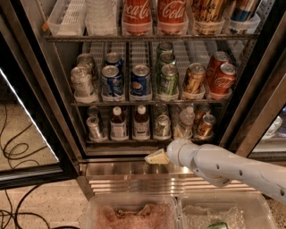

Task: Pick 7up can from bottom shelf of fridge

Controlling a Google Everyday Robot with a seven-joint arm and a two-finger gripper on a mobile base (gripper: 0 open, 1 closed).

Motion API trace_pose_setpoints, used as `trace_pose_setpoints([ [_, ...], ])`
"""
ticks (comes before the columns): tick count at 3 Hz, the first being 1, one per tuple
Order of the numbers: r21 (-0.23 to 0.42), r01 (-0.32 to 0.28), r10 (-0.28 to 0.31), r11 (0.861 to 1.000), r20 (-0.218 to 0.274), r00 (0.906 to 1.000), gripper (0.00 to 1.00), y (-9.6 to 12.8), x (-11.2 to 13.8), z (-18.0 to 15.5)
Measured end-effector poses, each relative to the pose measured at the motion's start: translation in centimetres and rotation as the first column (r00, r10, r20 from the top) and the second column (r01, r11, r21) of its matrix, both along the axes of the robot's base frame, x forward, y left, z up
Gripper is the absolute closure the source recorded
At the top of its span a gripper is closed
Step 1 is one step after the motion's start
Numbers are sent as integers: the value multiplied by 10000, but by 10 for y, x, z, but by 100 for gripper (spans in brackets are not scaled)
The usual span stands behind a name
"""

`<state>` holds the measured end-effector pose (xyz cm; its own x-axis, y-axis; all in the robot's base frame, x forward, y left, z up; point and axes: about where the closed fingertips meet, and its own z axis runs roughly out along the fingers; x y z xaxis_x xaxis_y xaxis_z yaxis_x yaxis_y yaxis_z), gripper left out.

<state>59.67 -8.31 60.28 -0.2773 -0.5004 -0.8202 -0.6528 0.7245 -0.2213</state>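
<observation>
Speckled stone flooring (pixel 40 201) carries loose black cables (pixel 10 150) at the left, in front of the fridge (pixel 57 96), whose black-framed glass door (pixel 31 172) stands open. The brushed stainless base (pixel 125 171) runs below the racks.

Rack contents, top to bottom:
- Upper rack: white lane trays (pixel 67 18), two red Coca-Cola containers (pixel 136 13) and further drinks to the right, cut off by the top edge.
- Middle rack: silver-grey cans (pixel 82 82), three blue Pepsi cans (pixel 111 80), a lane of green cans (pixel 167 80), a gold can (pixel 194 78) and red Coca-Cola cans (pixel 221 78).
- The bottom shelf (pixel 107 140): a plain silver can (pixel 94 127), two dark glass bottles (pixel 118 125), the 7up can (pixel 162 126), a clear bottle (pixel 185 123) and a gold-orange can (pixel 205 125).

The 7up can stands upright at the front of its lane, between the right-hand dark bottle and the clear bottle, with a second can behind it.

The gripper (pixel 156 157), pale cream at the end of a white arm (pixel 232 170), sits in front of the stainless base, just below the bottom shelf and below the 7up can, apart from it. Whether the gripper is apart or together cannot be told.

Two clear plastic bins occupy the lower edge: the left bin (pixel 91 210) holds pinkish-brown material, the right bin (pixel 263 214) holds pale crumpled material.
</observation>
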Motion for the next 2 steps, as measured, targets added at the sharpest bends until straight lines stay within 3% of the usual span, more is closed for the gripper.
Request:
trace_pose_setpoints([
  [2, -216, -48, 56, 9998, 402, 9992, 0, -6, 17, 7],
])
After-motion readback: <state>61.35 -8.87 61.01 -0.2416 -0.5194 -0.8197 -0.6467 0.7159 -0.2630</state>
